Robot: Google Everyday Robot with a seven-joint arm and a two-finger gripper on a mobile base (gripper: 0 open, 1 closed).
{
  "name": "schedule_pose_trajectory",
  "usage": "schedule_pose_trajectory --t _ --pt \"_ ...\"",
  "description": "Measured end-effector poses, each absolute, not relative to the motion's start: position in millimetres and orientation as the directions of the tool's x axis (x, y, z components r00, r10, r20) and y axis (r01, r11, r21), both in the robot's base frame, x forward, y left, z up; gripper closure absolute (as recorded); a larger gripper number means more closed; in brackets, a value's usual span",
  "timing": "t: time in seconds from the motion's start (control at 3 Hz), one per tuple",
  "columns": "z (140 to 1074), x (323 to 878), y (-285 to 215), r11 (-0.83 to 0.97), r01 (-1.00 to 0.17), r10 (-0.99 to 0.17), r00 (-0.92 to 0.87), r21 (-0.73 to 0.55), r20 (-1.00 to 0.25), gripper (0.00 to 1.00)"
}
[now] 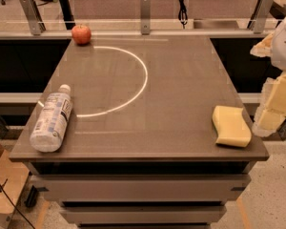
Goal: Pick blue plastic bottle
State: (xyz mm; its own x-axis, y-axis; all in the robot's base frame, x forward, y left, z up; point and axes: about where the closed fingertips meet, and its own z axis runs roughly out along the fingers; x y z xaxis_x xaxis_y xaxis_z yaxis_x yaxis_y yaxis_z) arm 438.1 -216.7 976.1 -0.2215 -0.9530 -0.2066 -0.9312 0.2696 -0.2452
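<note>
Plainly, blue plastic bottle (51,121) lies cap away; hand (271,109) at right.

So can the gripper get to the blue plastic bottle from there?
Probably yes, but it is a long way: the gripper hangs off the right edge of the table, the blue plastic bottle lies on its side front left. Only the yellow sponge sits between, low and easy to pass above.
</note>
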Motion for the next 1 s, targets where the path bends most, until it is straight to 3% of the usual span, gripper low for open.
schedule_pose_trajectory --t 0.67,1.0 --pt "980 441 -204 0.246 -0.935 -0.957 -0.192 -0.258 -0.217 0.0" --pt "981 445 -164 0.129 -0.957 -0.976 -0.075 -0.26 -0.207 0.0"
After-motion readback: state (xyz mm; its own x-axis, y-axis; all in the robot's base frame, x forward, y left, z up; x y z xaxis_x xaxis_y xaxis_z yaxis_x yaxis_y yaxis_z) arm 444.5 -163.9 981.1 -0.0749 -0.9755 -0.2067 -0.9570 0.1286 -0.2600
